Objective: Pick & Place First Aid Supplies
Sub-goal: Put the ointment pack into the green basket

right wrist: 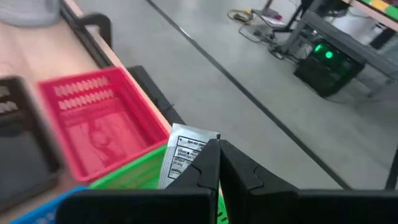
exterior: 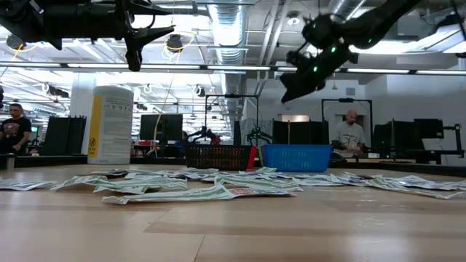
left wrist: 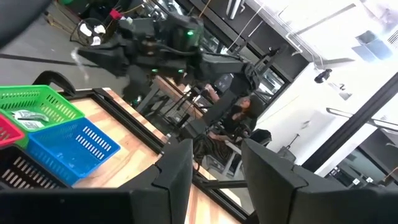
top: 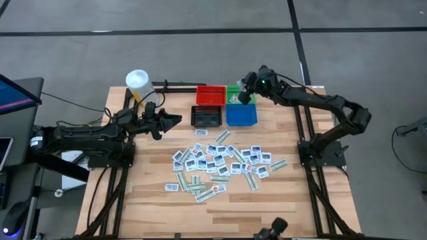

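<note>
Many small flat packets (top: 220, 160), square white ones and narrow pale strips, lie scattered on the table's middle. My right gripper (top: 246, 95) hovers above the green bin (top: 235, 92) at the far edge, shut on one white packet with dark print (right wrist: 185, 154). Another packet (left wrist: 25, 115) lies in the green bin (left wrist: 31, 102). My left gripper (top: 172, 121) hangs open in the air left of the black bin (top: 206, 117), holding nothing; its fingers (left wrist: 177, 171) stand well apart in the left wrist view. My right gripper pinches the white packet between its two fingertips (right wrist: 208, 163), on the packet's edge (right wrist: 199, 149). The rest of the packet sticks out past the tips. It is lifted clear, above the green bin's rim (right wrist: 134, 171).
Red bin (top: 210, 95), green bin, black bin and blue bin (top: 241, 115) stand together at the far middle. A white tub with a yellow label (top: 137, 81) stands at the far left. The near part of the wooden table (top: 220, 213) is bare. People sit in the room beyond (exterior: 352, 131).
</note>
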